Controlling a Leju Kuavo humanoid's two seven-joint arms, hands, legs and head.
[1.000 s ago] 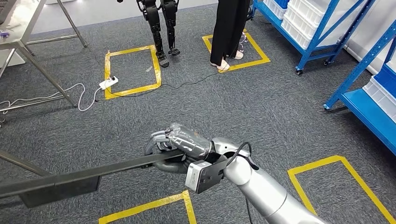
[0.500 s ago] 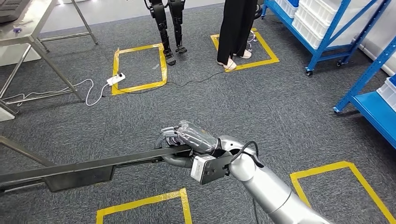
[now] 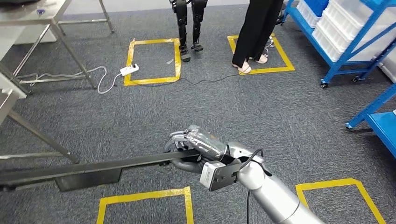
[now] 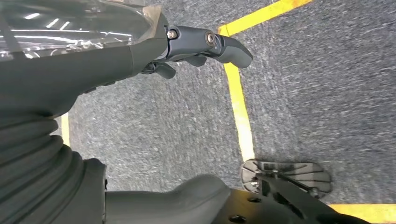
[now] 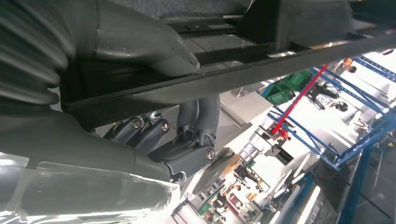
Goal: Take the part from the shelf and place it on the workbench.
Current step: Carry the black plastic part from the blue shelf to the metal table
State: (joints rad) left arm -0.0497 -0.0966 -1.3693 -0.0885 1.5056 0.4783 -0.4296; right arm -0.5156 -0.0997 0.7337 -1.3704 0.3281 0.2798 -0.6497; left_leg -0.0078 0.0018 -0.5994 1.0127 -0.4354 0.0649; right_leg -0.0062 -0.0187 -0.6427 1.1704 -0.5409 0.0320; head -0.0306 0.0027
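Note:
The part [image 3: 93, 170] is a long black metal bar with a flat plate under it, reaching from the middle of the head view to the left edge. My right hand [image 3: 196, 147] grips its right end above the grey carpet, fingers wrapped over the bar. Seen from the right wrist, the bar [image 5: 233, 77] runs across between thumb and fingers [image 5: 187, 140]. My left hand [image 4: 93, 70] hangs over the floor with thumb and fingers apart, holding nothing. A steel workbench [image 3: 46, 14] stands at the far left.
Blue shelving [image 3: 345, 32] with white bins stands far right. A person [image 3: 257, 32] in black trousers and another robot's legs [image 3: 187, 28] stand ahead by yellow tape squares. A white power strip [image 3: 129, 70] and cable lie on the carpet. Steel table legs [image 3: 32, 133] slant at left.
The whole picture has slid to the right, so the camera has turned left. My right hand keeps its grip on the bar. More of the workbench frame shows at left.

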